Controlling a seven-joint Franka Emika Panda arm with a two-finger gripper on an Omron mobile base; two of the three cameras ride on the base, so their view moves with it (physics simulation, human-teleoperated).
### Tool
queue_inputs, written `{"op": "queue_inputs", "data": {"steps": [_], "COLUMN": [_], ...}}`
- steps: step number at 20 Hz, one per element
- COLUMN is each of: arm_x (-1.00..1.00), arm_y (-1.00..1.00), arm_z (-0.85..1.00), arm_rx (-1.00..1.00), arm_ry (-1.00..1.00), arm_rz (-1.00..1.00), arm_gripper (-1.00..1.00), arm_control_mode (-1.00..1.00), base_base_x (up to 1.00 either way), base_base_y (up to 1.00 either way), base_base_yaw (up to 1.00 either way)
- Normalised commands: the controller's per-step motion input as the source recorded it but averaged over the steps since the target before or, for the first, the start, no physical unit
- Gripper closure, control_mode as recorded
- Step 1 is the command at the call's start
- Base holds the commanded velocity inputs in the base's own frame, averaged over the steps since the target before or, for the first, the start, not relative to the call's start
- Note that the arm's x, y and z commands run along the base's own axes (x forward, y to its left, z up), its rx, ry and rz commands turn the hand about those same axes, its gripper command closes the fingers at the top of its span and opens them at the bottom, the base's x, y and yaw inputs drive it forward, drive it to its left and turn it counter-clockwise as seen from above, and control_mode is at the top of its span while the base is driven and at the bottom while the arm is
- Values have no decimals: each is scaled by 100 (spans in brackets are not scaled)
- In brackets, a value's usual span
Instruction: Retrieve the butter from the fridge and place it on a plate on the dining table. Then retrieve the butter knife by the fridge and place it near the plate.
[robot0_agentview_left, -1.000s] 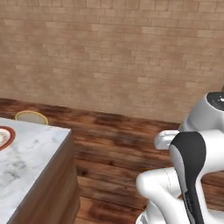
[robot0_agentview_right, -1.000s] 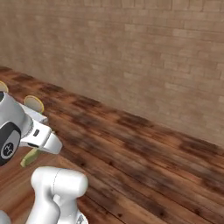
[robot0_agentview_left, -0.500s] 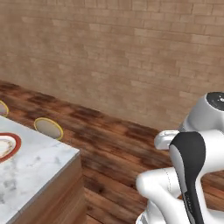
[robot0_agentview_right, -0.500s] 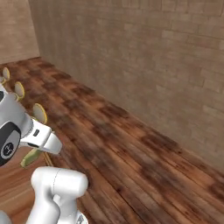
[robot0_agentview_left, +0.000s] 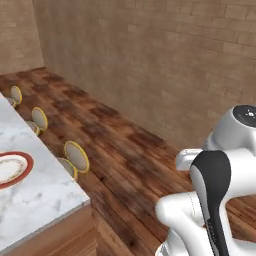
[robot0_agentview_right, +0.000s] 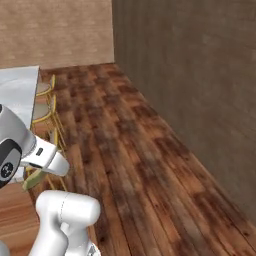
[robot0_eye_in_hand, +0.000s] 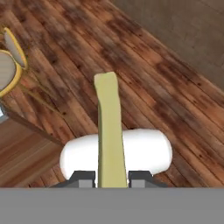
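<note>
In the hand view, the butter (robot0_eye_in_hand: 109, 131), a slim olive-yellow stick, juts forward from between the two dark fingertips of my gripper (robot0_eye_in_hand: 111, 178), which is shut on it above the wooden floor. The right base view shows the butter (robot0_agentview_right: 31, 179) as an olive bit under the white hand. The plate (robot0_agentview_left: 10, 169), with its red-orange rim and cream centre, lies on the marble dining table (robot0_agentview_left: 45, 195) at the lower left of the left base view. The table (robot0_agentview_right: 17, 90) lies to the left of the arm.
Round yellow-framed stools (robot0_agentview_left: 76, 156) (robot0_agentview_left: 39, 119) (robot0_agentview_right: 47, 112) (robot0_eye_in_hand: 11, 65) line the table's side. Dark plank flooring runs to brick walls (robot0_agentview_left: 150, 60) that meet in a corner ahead. Open floor lies ahead and to the right.
The base has swung round, so the whole scene shifted: a room corner and more stools have come into view, and more of the plate and table shows. The butter stays in the gripper.
</note>
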Motion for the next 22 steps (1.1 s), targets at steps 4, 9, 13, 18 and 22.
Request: {"op": "queue_inputs", "data": {"steps": [4, 9, 13, 18, 22], "arm_x": [0, 0, 0, 0, 0], "arm_y": [0, 0, 0, 0, 0], "arm_z": [0, 0, 0, 0, 0], "arm_rx": [0, 0, 0, 0, 0], "arm_ry": [0, 0, 0, 0, 0], "arm_rz": [0, 0, 0, 0, 0], "arm_gripper": [100, 100, 100, 100, 100], "arm_control_mode": [100, 100, 100, 100, 100], "base_base_x": [67, 51, 38, 13, 1], "base_base_y": [-43, -41, -66, -96, -100], "base_base_yaw": [75, 79, 71, 60, 53]}}
